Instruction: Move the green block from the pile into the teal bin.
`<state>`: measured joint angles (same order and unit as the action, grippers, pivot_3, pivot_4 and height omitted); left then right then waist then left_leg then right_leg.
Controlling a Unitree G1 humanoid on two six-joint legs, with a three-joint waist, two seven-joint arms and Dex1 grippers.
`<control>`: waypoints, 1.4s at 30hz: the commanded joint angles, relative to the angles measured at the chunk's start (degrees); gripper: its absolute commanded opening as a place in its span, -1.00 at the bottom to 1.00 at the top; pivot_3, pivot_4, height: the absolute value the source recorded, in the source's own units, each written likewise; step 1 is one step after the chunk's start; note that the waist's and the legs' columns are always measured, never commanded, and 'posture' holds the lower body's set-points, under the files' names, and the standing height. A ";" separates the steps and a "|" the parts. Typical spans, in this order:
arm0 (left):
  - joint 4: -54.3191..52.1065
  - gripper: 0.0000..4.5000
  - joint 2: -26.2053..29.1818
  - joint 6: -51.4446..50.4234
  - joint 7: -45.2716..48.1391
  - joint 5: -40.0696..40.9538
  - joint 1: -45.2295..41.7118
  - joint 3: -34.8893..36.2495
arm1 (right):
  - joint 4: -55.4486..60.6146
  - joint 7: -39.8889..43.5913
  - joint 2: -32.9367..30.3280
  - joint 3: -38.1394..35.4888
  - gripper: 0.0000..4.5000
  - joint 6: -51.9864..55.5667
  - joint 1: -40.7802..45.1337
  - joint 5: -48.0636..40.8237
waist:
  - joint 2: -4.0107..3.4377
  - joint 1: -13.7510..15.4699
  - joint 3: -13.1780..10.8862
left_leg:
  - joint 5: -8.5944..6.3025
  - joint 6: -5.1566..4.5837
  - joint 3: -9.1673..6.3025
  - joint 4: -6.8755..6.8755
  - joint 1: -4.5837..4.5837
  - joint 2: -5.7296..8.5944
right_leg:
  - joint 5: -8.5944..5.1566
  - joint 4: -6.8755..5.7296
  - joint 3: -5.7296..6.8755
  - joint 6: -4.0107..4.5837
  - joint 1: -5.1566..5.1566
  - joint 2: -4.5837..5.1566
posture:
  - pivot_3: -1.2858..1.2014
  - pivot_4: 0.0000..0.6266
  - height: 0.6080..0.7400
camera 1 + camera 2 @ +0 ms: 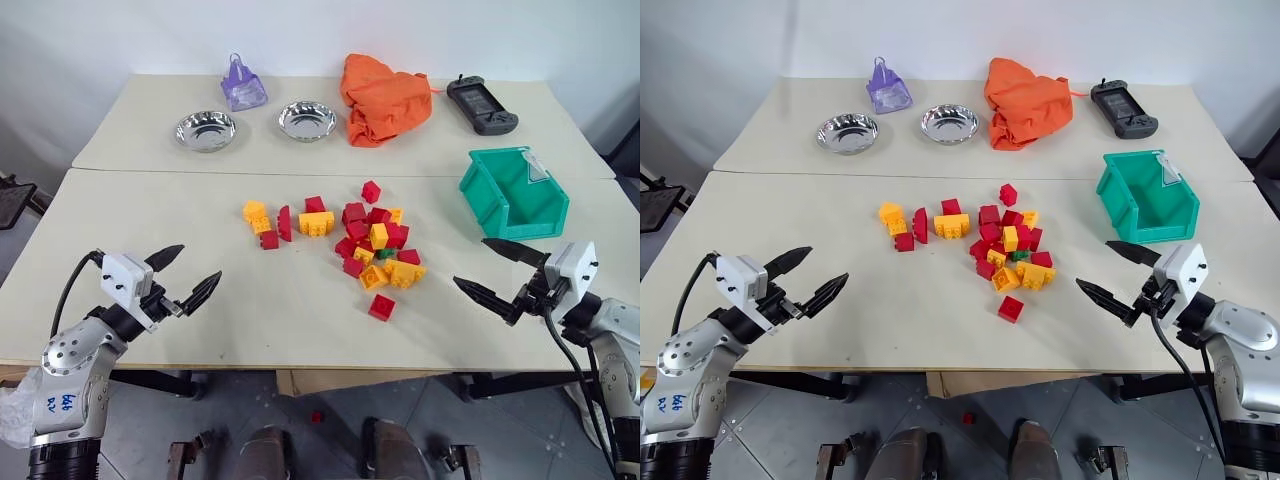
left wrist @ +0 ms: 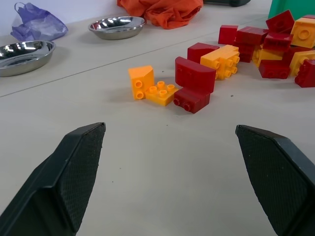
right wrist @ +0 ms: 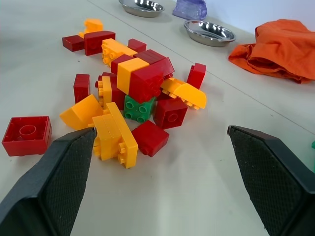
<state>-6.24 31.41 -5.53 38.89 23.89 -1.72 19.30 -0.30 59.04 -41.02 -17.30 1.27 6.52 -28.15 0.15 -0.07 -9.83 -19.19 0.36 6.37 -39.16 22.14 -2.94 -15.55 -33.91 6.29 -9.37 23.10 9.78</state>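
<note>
1. I have both arms parked low over the near edge of the tabletop (image 1: 150,330): the left gripper (image 1: 186,274) at lower left of the left eye view, the right gripper (image 1: 498,270) at lower right. Both sets of jaws stand wide apart and hold nothing.
2. The green block (image 3: 139,108) sits near the pile's (image 1: 375,245) near edge, wedged among red and yellow bricks that touch it on several sides, studs facing up.
3. The teal bin (image 1: 512,192) waits at right centre of the frame, beyond the right gripper, so I judge the right arm is the one to use.
4. I'd come in from above, narrow the jaws first, and pinch only the green faces; neighbours will likely drag along otherwise.
5. Lift straight up before swinging toward the bin.
</note>
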 commanded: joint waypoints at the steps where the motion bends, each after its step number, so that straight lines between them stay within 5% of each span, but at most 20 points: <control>1: -2.36 1.00 0.80 -0.17 -0.41 0.17 -0.52 0.42 | 0.88 0.07 0.15 0.07 0.98 -0.18 1.17 -0.31 | 0.00 -0.01 0.00 | 0.00 0.00 0.00 0.00 0.00 0.00 | 0.00 0.00 0.00 0.00 0.00 0.00 | 0.03 -0.52 1.00; 6: -5.38 1.00 1.47 -2.24 5.21 4.20 -0.19 -1.71 | 2.33 1.88 -0.67 1.73 0.98 1.95 1.79 -1.49 | 0.00 0.10 0.00 | 0.00 0.00 0.00 0.00 0.00 0.00 | 0.00 0.00 0.00 0.00 0.00 0.00 | 0.03 -0.52 1.00; 9: -6.94 1.00 4.02 -0.60 12.91 3.61 0.59 -5.73 | 5.97 6.70 -2.40 5.40 0.73 5.02 0.95 -2.08 | 0.00 0.00 0.00 | 0.00 0.00 -0.01 0.00 0.00 0.00 | 0.00 0.00 0.00 0.00 0.00 0.00 | 0.03 -0.52 1.00; 20: -7.98 1.00 3.68 0.50 16.48 3.36 -2.19 -11.24 | 14.28 -0.98 4.60 23.18 -0.98 17.25 10.53 4.53 | -0.01 -0.21 0.00 | 0.00 0.01 -0.01 -0.03 0.01 -0.01 | 0.00 -0.05 -0.01 0.04 0.04 0.00 | 0.03 -0.52 1.00; 31: -6.56 1.00 1.82 1.59 13.49 2.02 -4.05 -11.47 | -15.76 -18.27 19.21 28.68 -0.98 13.93 31.76 20.78 | 0.00 -0.24 0.01 | 0.01 0.02 0.03 -0.03 0.12 -0.01 | 0.00 -0.17 0.00 0.06 0.23 0.00 | 0.03 -0.52 1.00; 42: -6.29 1.00 0.54 1.76 11.83 1.48 -4.01 -11.52 | -39.91 -21.42 15.77 20.46 -0.98 2.92 41.95 22.32 | 0.00 -0.48 0.00 | 0.02 0.02 0.09 -0.02 0.11 -0.02 | 0.00 -0.16 -0.01 0.06 0.23 0.00 | 0.03 -0.52 1.00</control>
<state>-12.32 32.30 -4.81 50.90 25.51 -5.74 7.56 -37.69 37.57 -24.34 4.16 5.86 47.66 -6.50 0.14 -0.54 -9.83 -19.17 0.39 6.47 -39.17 22.26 -2.95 -15.55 -34.06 6.28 -9.31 23.34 9.78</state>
